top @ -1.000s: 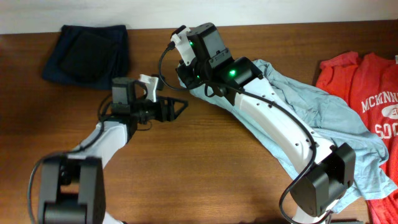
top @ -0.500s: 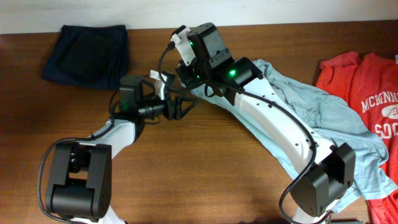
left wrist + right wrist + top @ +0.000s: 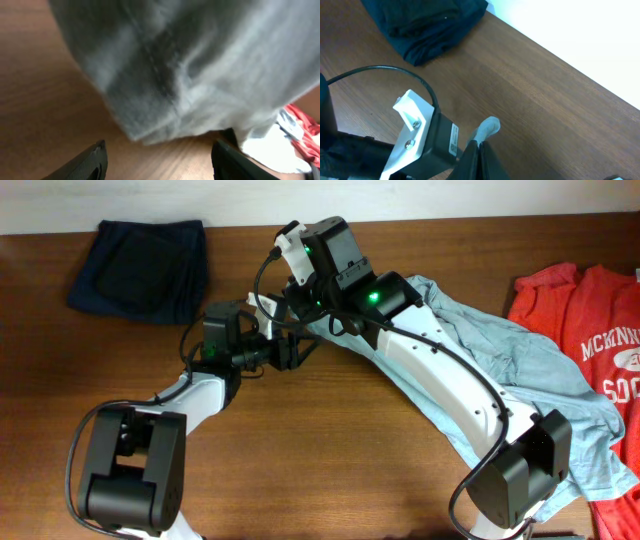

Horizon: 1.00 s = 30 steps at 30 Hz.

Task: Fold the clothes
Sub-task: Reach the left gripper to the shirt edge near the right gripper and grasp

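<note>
One pale grey-teal cotton T-shirt (image 3: 520, 360) lies rumpled on the brown wooden desk (image 3: 330, 460). My right hand (image 3: 479, 149) is clamped on its corner; my left hand (image 3: 157, 157) gapes just beside it.

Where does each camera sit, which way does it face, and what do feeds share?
Overhead: above the table, looking down on left arm, right arm, pale T-shirt, red T-shirt, dark garment.
Left wrist: low over the table, facing the pale T-shirt's hem; open left gripper below.
Right wrist: looks down toward the dark garment; shut right gripper pinches the pale T-shirt.
Shared: pale T-shirt, in all three.
</note>
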Tool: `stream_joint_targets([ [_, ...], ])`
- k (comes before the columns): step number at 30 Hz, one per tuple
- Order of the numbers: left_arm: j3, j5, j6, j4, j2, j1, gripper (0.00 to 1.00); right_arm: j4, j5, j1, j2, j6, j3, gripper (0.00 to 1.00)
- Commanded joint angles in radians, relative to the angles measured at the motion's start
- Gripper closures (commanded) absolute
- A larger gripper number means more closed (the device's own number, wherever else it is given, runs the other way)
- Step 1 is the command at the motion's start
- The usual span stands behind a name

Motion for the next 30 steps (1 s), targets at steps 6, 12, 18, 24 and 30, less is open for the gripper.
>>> stream_joint_targets([
  [6, 0.015, -0.021, -0.026, 0.065, 0.064, 0.0, 0.34, 0.019, -0.016, 0.003, -0.013, 0.013, 0.023, 0.96],
  [12, 0.015, 0.026, -0.103, 0.162, 0.064, 0.0, 0.35, 0.021, -0.016, 0.003, -0.013, 0.013, 0.023, 0.96],
  [18, 0.015, 0.073, -0.16, 0.201, 0.064, 0.0, 0.48, 0.021, -0.016, 0.003, -0.013, 0.013, 0.023, 0.96],
  [24, 0.015, 0.134, -0.161, 0.202, 0.064, 0.0, 0.8, 0.021, -0.016, 0.003, -0.013, 0.013, 0.023, 0.96],
  [30, 0.016, 0.238, -0.228, 0.202, 0.064, 0.001, 0.99, 0.023, -0.016, 0.003, -0.013, 0.013, 0.023, 0.96],
])
